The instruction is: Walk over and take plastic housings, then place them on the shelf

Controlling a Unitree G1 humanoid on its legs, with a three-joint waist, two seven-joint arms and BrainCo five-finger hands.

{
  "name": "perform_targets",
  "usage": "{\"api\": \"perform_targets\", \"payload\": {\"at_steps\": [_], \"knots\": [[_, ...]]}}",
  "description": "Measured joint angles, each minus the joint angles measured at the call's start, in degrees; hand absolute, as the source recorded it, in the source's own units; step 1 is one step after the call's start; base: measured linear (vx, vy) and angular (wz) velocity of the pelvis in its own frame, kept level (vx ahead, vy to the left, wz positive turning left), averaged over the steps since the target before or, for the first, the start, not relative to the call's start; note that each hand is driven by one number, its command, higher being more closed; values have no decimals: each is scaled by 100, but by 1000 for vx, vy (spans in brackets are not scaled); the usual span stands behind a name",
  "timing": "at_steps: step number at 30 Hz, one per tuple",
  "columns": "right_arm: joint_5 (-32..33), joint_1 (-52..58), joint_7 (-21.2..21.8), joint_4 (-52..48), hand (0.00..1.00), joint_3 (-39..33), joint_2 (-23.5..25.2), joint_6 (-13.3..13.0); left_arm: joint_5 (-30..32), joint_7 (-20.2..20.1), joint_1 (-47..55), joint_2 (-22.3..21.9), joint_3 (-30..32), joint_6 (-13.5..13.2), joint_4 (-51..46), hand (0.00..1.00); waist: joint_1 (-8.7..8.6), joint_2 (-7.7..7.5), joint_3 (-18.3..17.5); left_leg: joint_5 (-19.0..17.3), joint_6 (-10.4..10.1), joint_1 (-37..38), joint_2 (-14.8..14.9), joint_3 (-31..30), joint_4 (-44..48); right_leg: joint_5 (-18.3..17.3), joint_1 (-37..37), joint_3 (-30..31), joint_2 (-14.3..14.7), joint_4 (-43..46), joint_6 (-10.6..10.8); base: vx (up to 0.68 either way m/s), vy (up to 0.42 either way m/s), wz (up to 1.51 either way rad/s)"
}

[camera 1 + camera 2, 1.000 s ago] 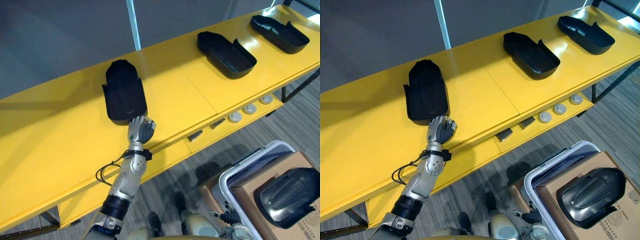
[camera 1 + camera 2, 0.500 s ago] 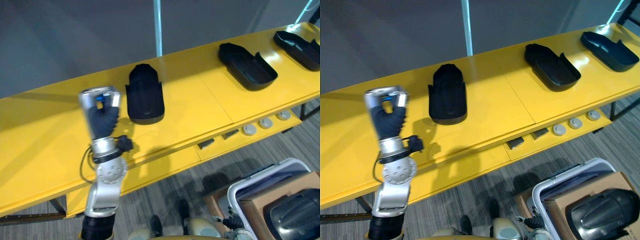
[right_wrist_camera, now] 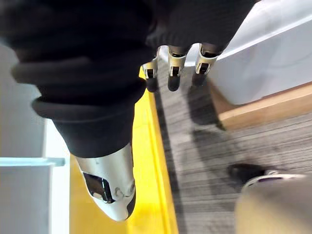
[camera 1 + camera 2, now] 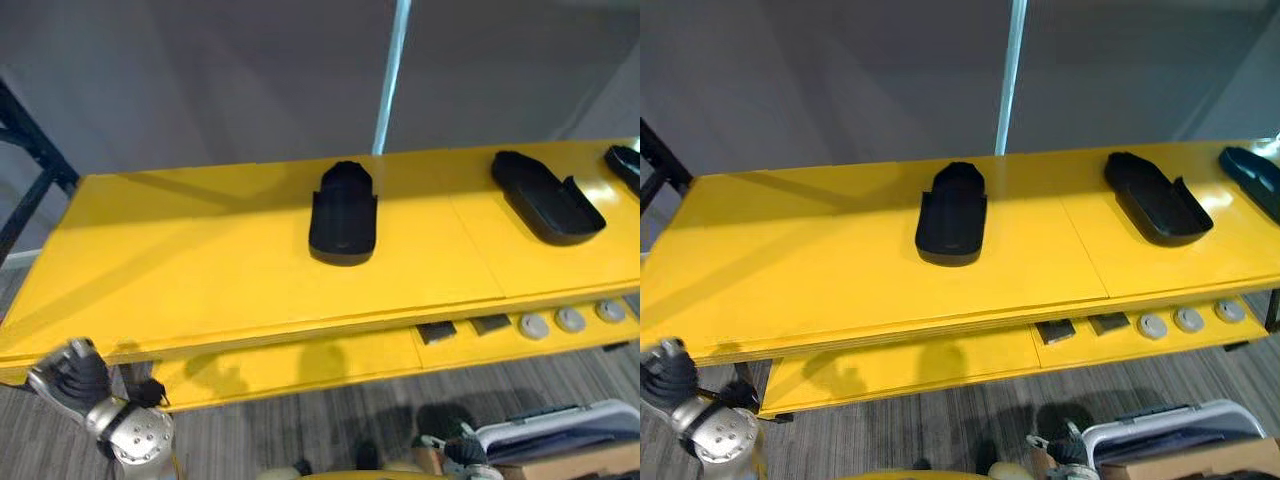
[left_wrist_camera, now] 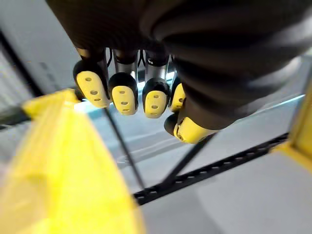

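Yellow, smooth and glossy, the long flat painted shelf (image 4: pixel 180 260) carries three housings in a row, well apart from one another. The first black plastic housing (image 4: pixel 343 212) lies near the middle. It is a matte, shallow shell with raised side walls, a narrower stepped far end and a broader rounded near end. The second black plastic housing (image 4: pixel 548 197), of the same scooped kind, lies at an angle further to the right. The third black plastic housing (image 4: pixel 1255 178) is cut off by the right edge of the view.

Under the shelf's front lip, a lower yellow ledge (image 4: pixel 300 365) holds round grey discs (image 4: pixel 570 319) and dark flat rectangular blocks (image 4: pixel 437 332). Below that is grey ribbed carpet floor (image 4: pixel 940 420).

The left hand (image 4: pixel 72 375) is raised, near the shelf's front left corner. Its fingers (image 5: pixel 122 92) are curled in toward the palm with the thumb tucked beside them, and it grips nothing. The right hand (image 3: pixel 175 68) hangs over the carpet beside a white smooth plastic bin (image 3: pixel 273 53), its fingers loose and empty.
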Motion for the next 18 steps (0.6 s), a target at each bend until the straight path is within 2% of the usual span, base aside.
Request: {"api": "perform_targets", "payload": {"at_steps": [2, 6, 9, 13, 18], "knots": [[23, 8, -1, -1, 0, -4, 59, 35, -304, -301, -12, 3, -119, 67, 1170, 0, 1, -6, -128, 6, 6, 7, -38, 4, -10, -48, 1, -13, -35, 18, 70, 61, 51, 6], [51, 7, -5, 2, 0, -233, 135, 36, -374, -710, -46, 15, -379, 132, 2276, 0, 10, 12, -140, 21, -11, 43, -75, 8, -101, -61, -12, 13, -54, 5, 88, 25, 28, -1], [53, 4, -27, 70, 0, -383, 123, 36, -409, -1004, -84, 77, -683, 117, 2496, 0, 5, 74, -144, 125, -152, 150, -85, 25, -305, -61, -29, 88, -44, -10, 87, 22, -9, -7], [47, -102, -110, 221, 0, -391, -19, 40, -237, -1289, -365, 192, -1239, 18, 2753, 0, -4, 208, -138, 280, -236, 221, -78, 63, -578, -48, -110, 134, -6, -21, 68, -13, -46, -7], [43, -197, -115, 313, 0, -384, -102, 79, 43, -1526, -521, 223, -1774, -41, 2837, 0, -16, 233, -74, 305, -259, 246, 5, 158, -648, -4, -112, 230, 107, -118, -1, -3, -39, -11]]}}
